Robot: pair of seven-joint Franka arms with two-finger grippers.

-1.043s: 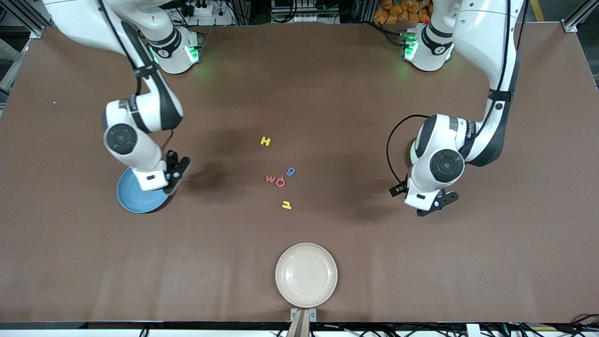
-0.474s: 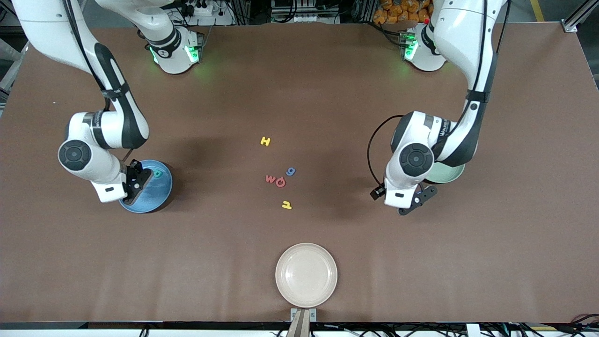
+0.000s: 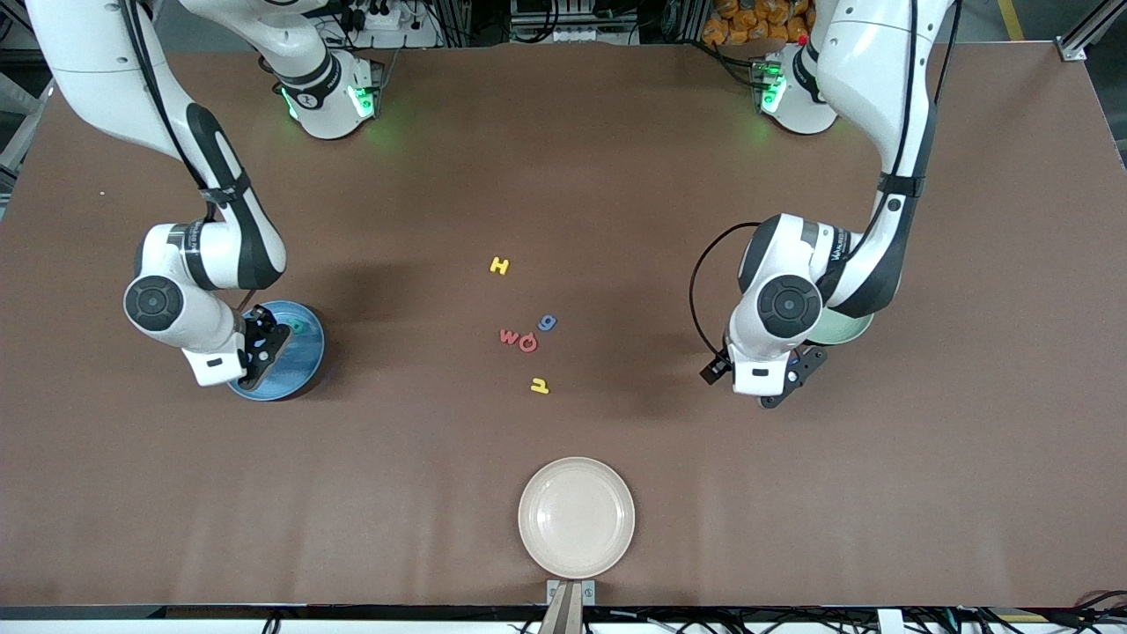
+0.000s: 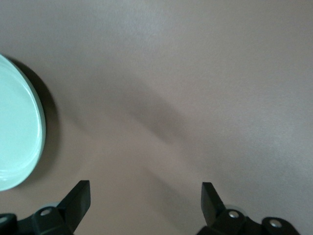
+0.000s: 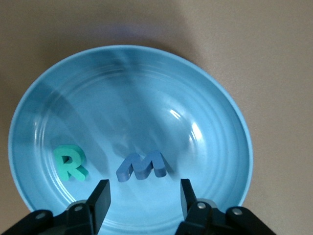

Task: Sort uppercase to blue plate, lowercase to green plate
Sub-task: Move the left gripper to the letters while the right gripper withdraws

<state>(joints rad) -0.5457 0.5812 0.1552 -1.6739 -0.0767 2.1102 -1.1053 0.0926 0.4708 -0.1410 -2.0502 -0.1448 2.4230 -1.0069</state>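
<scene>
Start at the right arm's end of the surface [image 3: 563, 176]: your right end effector [image 5: 143, 188] hangs low over the blue plate [image 5: 230, 112] with its fingers spread and nothing between them. The blue M [image 5: 142, 166] lies flat in the plate just clear of them, beside the teal-green R [image 5: 72, 163], so I judge this drop as done. In the middle of the surface five letters wait: yellow H [image 3: 499, 265] nearest the bases, then blue g [image 3: 547, 322], red w [image 3: 509, 335] touching red Q [image 3: 527, 343], and yellow h [image 3: 540, 385] nearest the front camera. The cream-white plate [image 3: 577, 518] lies nearer that camera again. At the left arm's end, your left end effector [image 3: 792, 379] hovers released and empty over bare surface just beside the green plate [image 3: 850, 330]. Next you should lift the right arm clear and go for H or Q; Q calls for care, since it touches w. Compared with a second ago, the right end effector has gone from clenched to spread and shifted across the blue plate, and the left arm has moved off the green plate, whose rim now shows.
</scene>
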